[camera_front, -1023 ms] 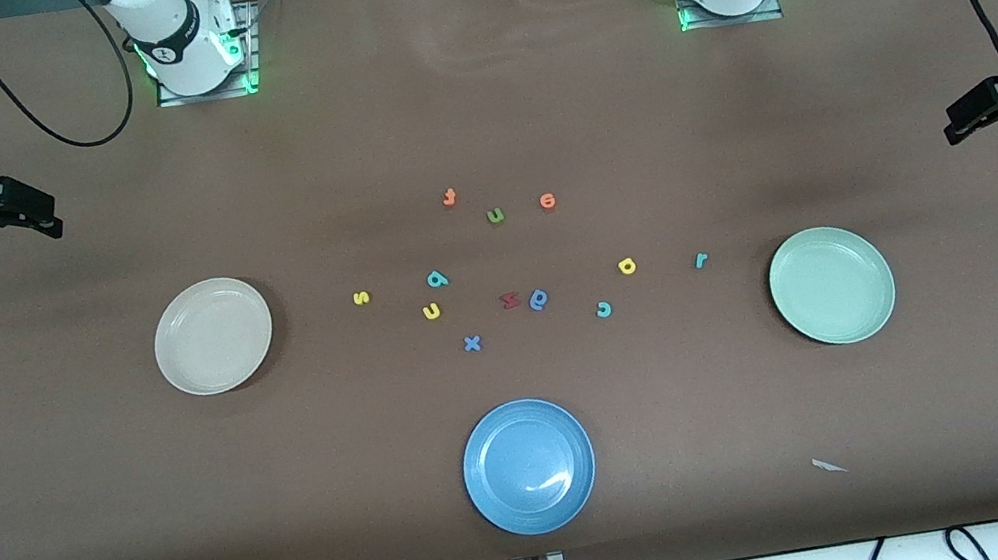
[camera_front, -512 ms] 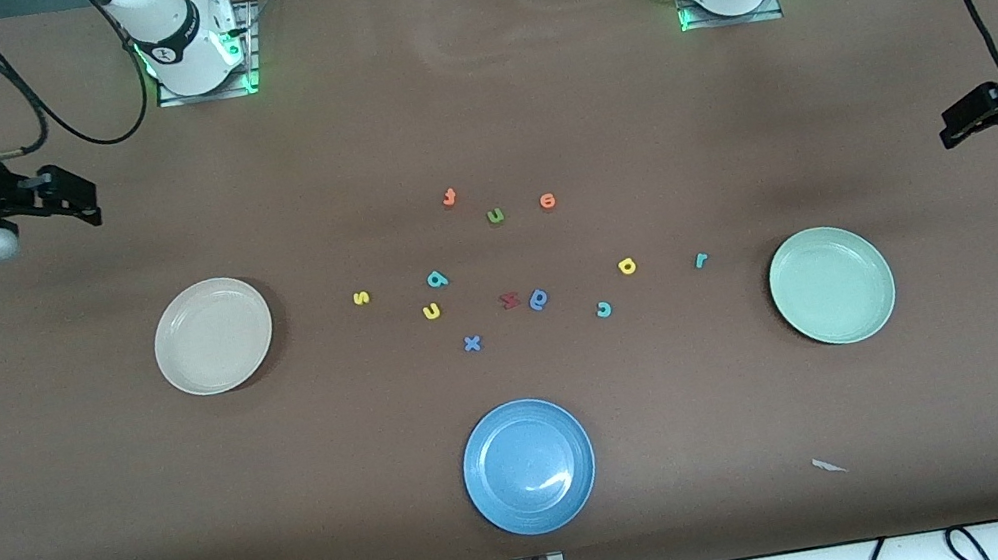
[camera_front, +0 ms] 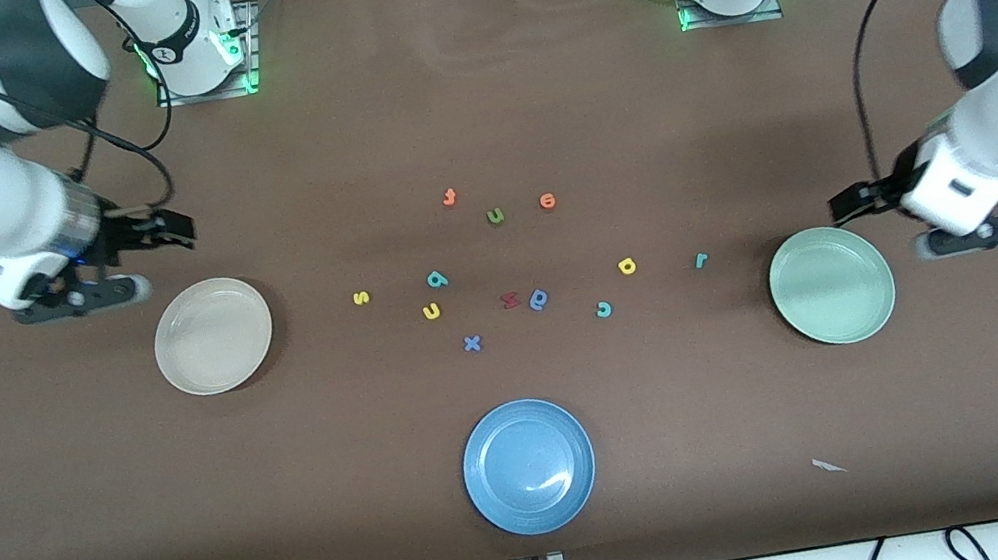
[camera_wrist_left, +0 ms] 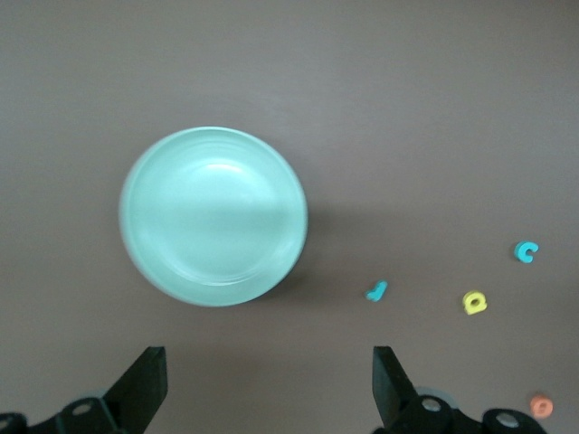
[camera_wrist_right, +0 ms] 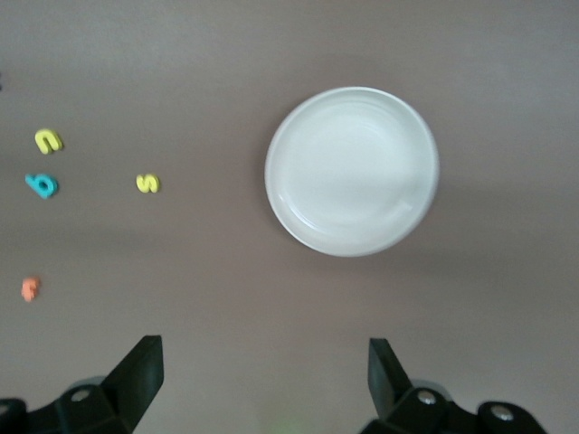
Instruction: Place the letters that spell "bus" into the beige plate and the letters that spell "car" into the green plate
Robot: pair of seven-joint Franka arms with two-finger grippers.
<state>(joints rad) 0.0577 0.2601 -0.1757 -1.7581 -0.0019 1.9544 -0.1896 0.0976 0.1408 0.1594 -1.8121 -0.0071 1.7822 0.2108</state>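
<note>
In the front view, the right gripper (camera_front: pixel 166 229) was held in the air over bare table just by the beige plate (camera_front: pixel 212 336), at about eleven o'clock from it, its fingers spread wide and empty. The left gripper (camera_front: pixel 854 202) was held over the table at the green plate's (camera_front: pixel 831 285) one o'clock edge, fingers likewise wide apart with nothing between them. The letters were scattered between the two plates: the yellow "s" (camera_front: pixel 361 297), teal "b" (camera_front: pixel 437 279) and yellow "u" (camera_front: pixel 431 311) toward the beige plate; the teal "c" (camera_front: pixel 603 308), yellow "a" (camera_front: pixel 626 266) and teal "r" (camera_front: pixel 701 260) toward the green one. A blue plate (camera_front: pixel 528 467) was seen at six o'clock from the cluster, nearest the camera. Both task plates were empty.

In the left wrist view, the green plate was seen with the "r", "a" and "c" on the table beside it.

In the right wrist view, the beige plate was seen, the "s", "u" and "b" lying apart from it.
</note>
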